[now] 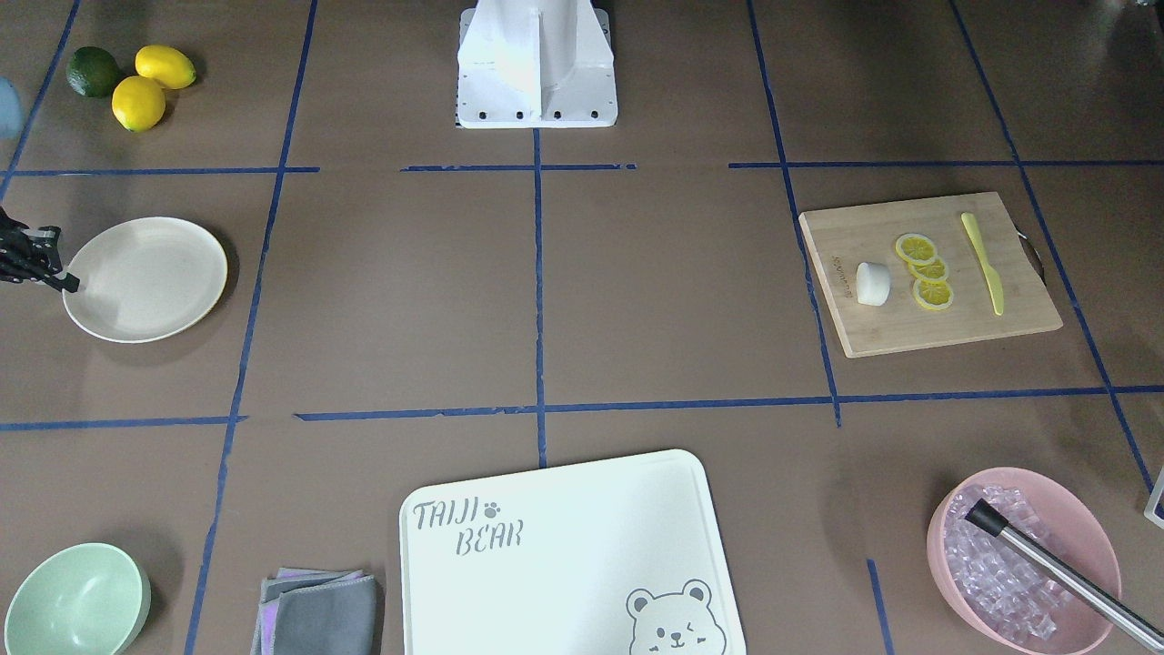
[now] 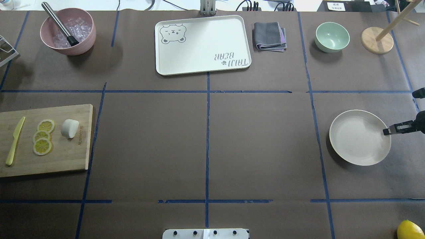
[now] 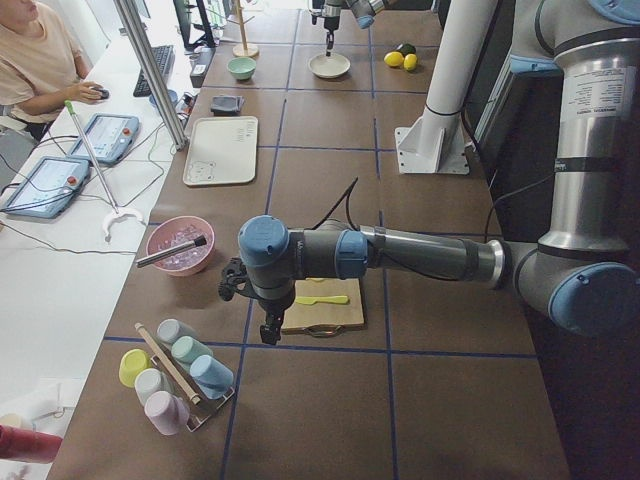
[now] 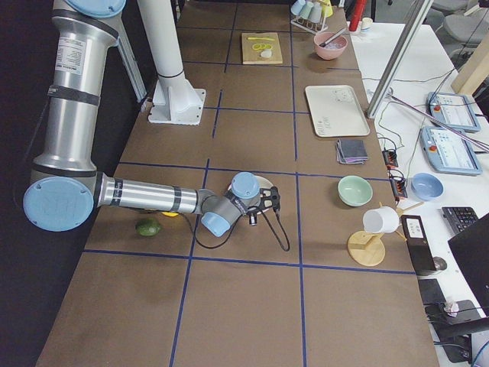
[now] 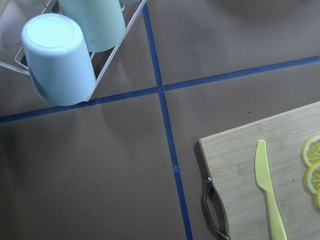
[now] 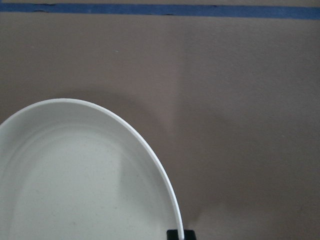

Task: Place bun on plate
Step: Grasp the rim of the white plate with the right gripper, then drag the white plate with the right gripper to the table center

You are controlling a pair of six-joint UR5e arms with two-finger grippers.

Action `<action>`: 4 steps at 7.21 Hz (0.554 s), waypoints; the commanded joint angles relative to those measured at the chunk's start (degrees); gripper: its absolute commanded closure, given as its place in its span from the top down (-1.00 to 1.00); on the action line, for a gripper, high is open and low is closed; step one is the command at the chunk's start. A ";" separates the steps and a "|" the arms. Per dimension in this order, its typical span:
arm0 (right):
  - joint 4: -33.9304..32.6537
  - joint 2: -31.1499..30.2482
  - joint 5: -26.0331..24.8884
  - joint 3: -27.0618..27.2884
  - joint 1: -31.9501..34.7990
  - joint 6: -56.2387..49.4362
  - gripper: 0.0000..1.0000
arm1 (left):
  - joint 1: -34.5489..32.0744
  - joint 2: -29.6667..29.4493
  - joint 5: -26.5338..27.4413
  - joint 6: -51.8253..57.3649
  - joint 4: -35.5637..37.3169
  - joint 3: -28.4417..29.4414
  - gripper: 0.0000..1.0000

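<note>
Worktop [image 2: 259, 149]: brown covering, ruled into squares by blue tape.
Bun [image 2: 69, 128]: lies on the wooden board [image 2: 66, 159], far across the worktop from the right hand and untouched. Seen from the left hand, it is on the far side of the lemon slices.
Lemon slices [image 2: 42, 146]: three in an overlapping row, just beside the bun, between it and the yellow knife [image 2: 15, 141].
Plate [image 2: 358, 139]: sits flat on the worktop, nothing in it, directly at the right hand.
Right hand [image 2: 385, 131]: nipped onto the plate's near rim. The wrist view shows a dark fingertip on each side of the rim with hardly a gap.
Left hand [image 3: 267, 335]: hangs above the worktop, fingers pointing down, just off the board's handle end on the knife side. I cannot tell how far apart the fingers are.
Cup rack [image 3: 180, 375]: near the left hand, on the side away from the board, holding pastel cups.
</note>
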 commanded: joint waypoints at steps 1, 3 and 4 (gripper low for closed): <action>-0.49 5.74 1.37 3.35 -0.13 0.35 -1.00 | 0.00 0.00 -0.04 0.00 -0.12 0.01 1.00; -8.46 15.31 3.12 4.41 -2.57 10.21 -0.97 | 0.00 0.00 -0.04 0.00 -0.12 -0.08 1.00; -8.58 19.19 1.21 4.24 -6.34 17.76 -1.00 | 0.00 0.00 -0.04 0.00 0.06 -0.43 1.00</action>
